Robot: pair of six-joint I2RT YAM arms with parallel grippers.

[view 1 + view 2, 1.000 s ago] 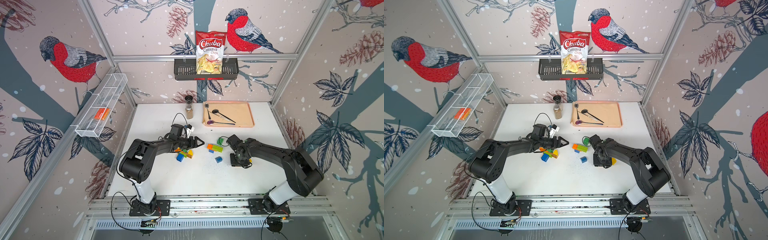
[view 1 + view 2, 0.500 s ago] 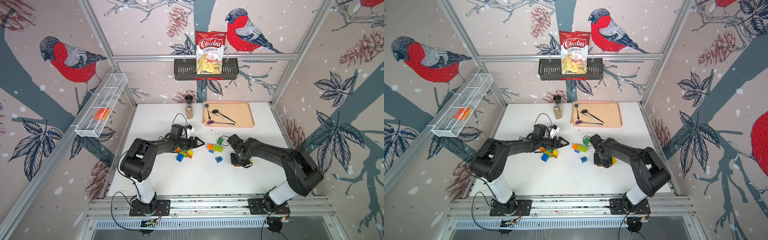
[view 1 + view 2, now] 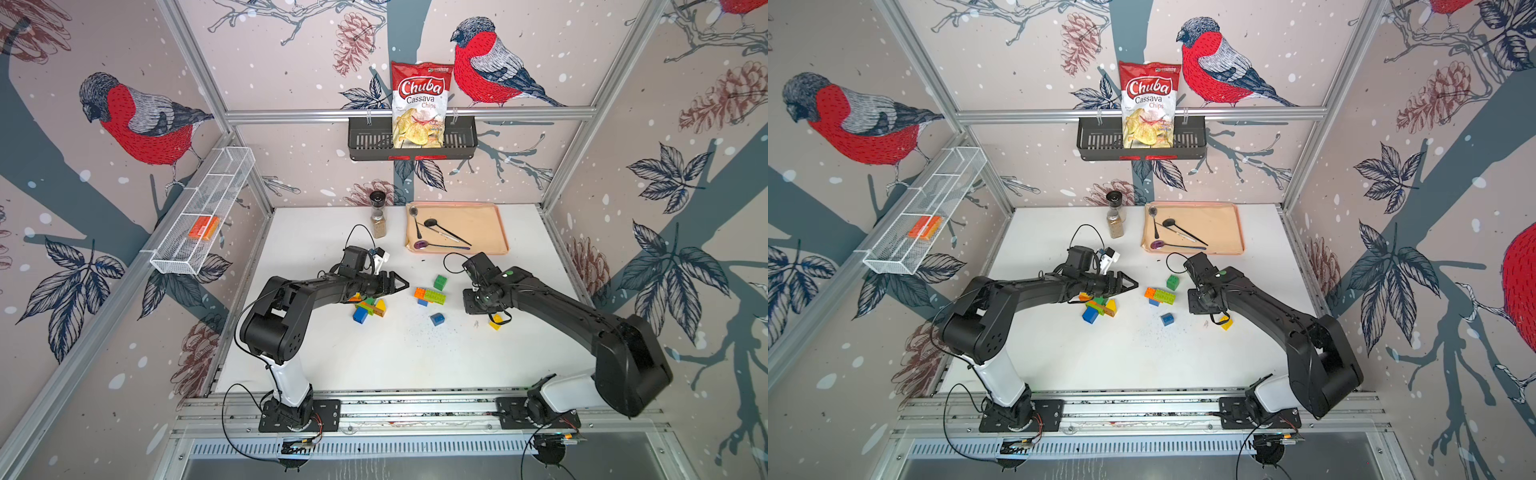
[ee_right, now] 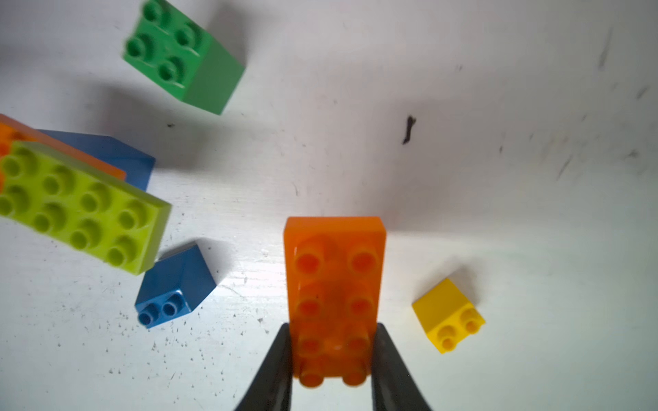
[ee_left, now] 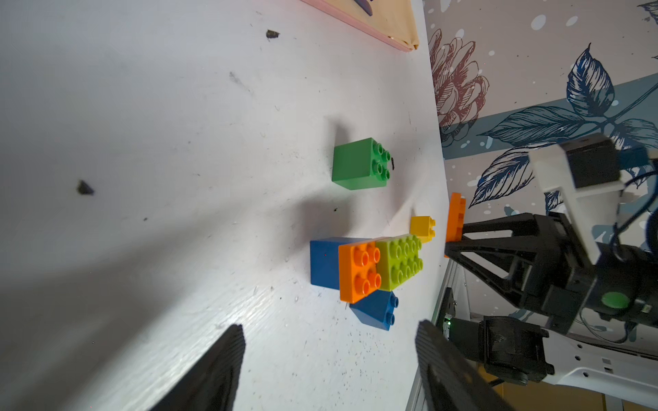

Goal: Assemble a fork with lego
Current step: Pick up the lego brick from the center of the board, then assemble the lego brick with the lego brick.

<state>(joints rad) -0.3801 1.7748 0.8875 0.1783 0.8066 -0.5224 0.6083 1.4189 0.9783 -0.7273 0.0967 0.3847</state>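
The right hand [image 4: 333, 332] is clamped on one end of an orange brick [image 4: 334, 270]. The brick's studs face the wrist camera, and it sits over the table [image 4: 498, 213] between a blue brick [image 4: 174, 284] and a yellow brick [image 4: 448, 315]. The left hand [image 5: 329, 327] is spread wide and empty, pointing toward a small stack [image 5: 358, 270] topped by a lime brick [image 5: 398, 261], with a green brick [image 5: 359, 163] beyond. A pile [image 3: 360, 315] of bricks lies under the left arm.
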